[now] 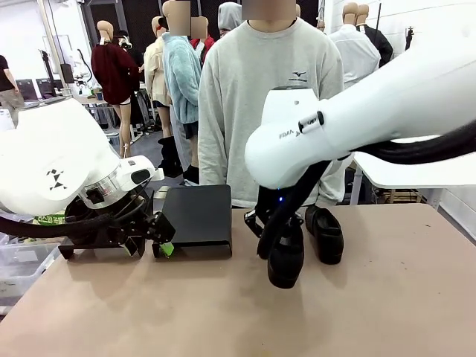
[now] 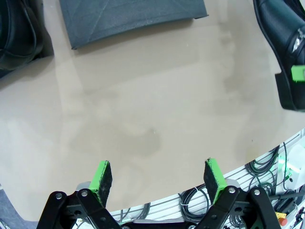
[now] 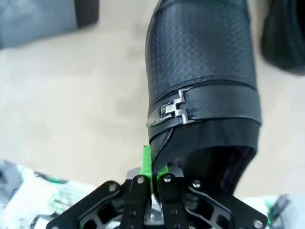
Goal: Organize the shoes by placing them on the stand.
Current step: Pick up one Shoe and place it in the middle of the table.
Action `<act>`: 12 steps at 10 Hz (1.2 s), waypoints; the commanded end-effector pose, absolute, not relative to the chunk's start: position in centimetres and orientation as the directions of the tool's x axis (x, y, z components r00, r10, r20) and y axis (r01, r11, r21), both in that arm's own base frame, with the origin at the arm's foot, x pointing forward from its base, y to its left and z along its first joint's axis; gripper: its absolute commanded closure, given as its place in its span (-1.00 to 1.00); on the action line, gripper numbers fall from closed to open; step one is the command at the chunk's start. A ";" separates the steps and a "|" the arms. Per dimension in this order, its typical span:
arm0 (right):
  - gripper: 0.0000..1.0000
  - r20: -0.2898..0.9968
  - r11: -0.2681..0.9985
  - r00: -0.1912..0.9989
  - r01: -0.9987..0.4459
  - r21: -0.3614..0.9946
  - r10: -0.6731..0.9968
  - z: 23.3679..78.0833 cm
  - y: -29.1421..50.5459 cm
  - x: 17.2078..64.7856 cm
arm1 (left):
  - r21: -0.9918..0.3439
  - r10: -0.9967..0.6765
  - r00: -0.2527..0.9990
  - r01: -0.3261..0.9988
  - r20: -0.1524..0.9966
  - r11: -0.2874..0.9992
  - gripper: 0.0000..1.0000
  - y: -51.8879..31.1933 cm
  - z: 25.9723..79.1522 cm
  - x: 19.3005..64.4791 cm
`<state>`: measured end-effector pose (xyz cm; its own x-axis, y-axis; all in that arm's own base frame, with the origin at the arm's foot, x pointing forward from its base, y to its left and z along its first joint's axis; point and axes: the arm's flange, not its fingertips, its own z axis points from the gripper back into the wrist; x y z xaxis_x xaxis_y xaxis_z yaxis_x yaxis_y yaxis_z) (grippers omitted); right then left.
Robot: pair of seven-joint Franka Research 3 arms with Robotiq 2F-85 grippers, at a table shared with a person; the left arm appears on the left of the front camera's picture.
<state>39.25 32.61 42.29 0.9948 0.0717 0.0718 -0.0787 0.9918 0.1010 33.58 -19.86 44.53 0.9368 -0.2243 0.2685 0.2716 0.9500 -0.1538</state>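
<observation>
1. The right pincer (image 3: 153,168) is clamped shut on the thin rear rim of one black shoe (image 3: 200,71), and its pads appear to straddle the edge. That rim gives a narrow, firm place to pinch, which is probably why the shoe is taken there and not across its wide body
2. Held this way, the shoe points its buckled strap (image 3: 174,110) and toe away from the wrist. I cannot tell whether the sole is clear of the worktop (image 1: 372,312)
3. The held shoe is just to the right of the black stand (image 1: 197,216), which lies flat near the middle of the worktop. The stand's top is bare, but by the look of it a shoe already sits at the far left
4. A second shoe (image 1: 325,233) rests on the worktop just beyond and to the right of the held one, apart from it
5. The left pincer (image 2: 158,177) stands wide open and empty, raised near the stand's front-left corner and facing bare worktop. It seems parked out of the way, not reaching
6. A person (image 1: 268,97) in a grey sweatshirt stands at the far side, behind the stand
</observation>
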 end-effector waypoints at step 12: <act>0.79 0.000 0.967 0.973 -0.231 0.104 0.232 35.8 38.6 36.3 | -0.161 -0.221 0.935 0.272 0.276 0.949 -1.00 -19.8 44.4 33.7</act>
<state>35.71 38.37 35.57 0.9758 0.2188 0.0000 -0.2178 0.9714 0.0942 33.58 -19.86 44.54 0.9367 -0.2242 0.2688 0.2714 0.9502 -0.1534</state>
